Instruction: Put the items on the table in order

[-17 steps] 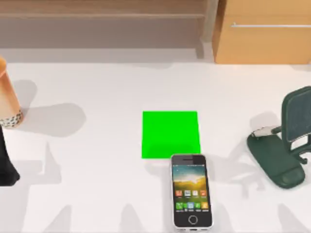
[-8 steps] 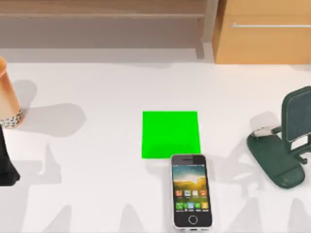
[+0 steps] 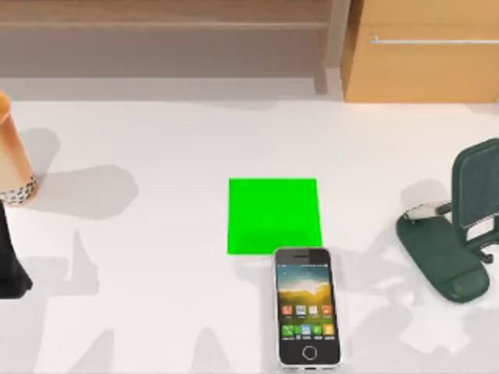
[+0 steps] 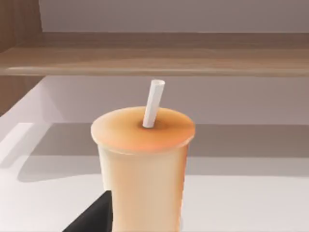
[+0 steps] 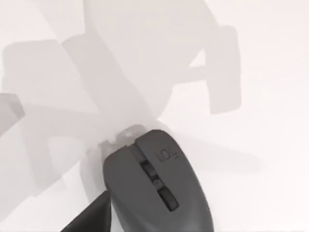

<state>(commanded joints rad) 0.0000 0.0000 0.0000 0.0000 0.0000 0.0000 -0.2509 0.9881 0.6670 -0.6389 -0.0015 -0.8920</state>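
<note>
The white table (image 3: 156, 140) is carrying a bright green square pad (image 3: 273, 216) at its centre. A smartphone (image 3: 308, 306) is lying flat, screen up, just in front of the pad's right front corner, its top edge touching or all but touching that corner. Its icons are facing the near edge of the table.

At the far left edge of the top view, an orange-brown cup (image 3: 11, 156) is standing upright, its speckled base resting on the table. The left wrist view is showing the same cup (image 4: 142, 166) close up, with a flat lid and a white straw (image 4: 153, 103) rising from the lid's middle. A dark finger (image 4: 91, 217) of the left gripper is sitting against the cup's lower side. Only this one finger is visible, so whether the left gripper is clamped on the cup or merely beside it cannot be told.

The right wrist view is looking down on a dark grey mouse (image 5: 154, 188) lying on the white surface, scroll wheel up. One dark finger (image 5: 89, 218) of the right gripper is sitting just beside the mouse's flank. Whether that gripper is spread or gripping cannot be told.

A dark green phone stand (image 3: 460, 234) is standing at the right side of the table, well apart from the smartphone. A light wooden cabinet (image 3: 425, 51) is standing behind the table's far right.
</note>
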